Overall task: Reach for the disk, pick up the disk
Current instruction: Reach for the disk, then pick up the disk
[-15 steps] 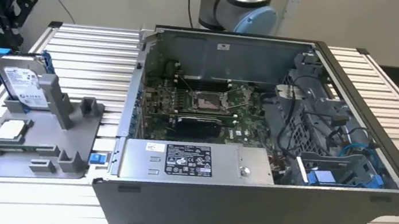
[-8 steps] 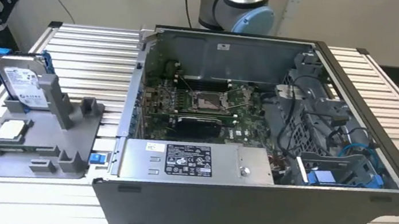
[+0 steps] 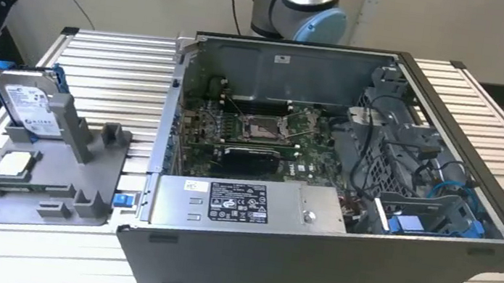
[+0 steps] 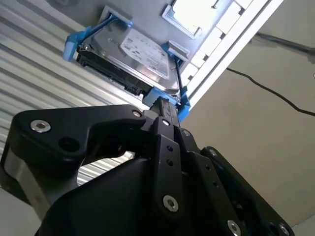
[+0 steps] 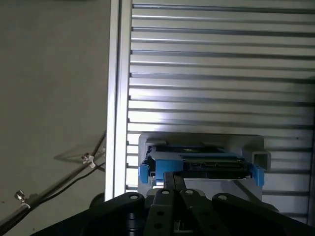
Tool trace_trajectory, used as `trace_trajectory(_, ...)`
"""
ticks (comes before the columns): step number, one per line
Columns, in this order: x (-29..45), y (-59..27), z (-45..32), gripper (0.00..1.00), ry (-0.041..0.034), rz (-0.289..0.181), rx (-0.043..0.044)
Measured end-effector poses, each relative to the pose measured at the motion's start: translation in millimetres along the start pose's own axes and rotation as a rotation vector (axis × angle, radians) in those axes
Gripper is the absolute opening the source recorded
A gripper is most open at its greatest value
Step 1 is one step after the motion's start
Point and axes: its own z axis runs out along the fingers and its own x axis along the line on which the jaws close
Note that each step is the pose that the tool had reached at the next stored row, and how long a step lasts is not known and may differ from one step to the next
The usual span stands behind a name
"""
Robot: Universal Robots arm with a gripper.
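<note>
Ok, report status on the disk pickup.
Status: hand shut, empty, aimed at disk. Disk upright in grey holder, not yet gripped. Nothing between hand and disk in both wrist views.

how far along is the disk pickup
Nothing finished yet: the disk stands upright in its grey holder on the exterior view's left. In hand: the reach; in the second wrist view the gripper points at the disk's edge, shut and empty. Left: the grasp and lift.
</note>
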Motion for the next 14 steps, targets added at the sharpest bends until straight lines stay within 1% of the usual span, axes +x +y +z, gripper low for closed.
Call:
trace_trajectory(10,-0.2,0.0,0.0,0.0,0.0,-0.001,0.0)
trace_trajectory(12,-0.2,-0.1,0.0,0.0,0.0002,-0.008,0.0)
trace_trajectory(14,-0.2,0.0,0.0,0.0,0.001,-0.026,0.0)
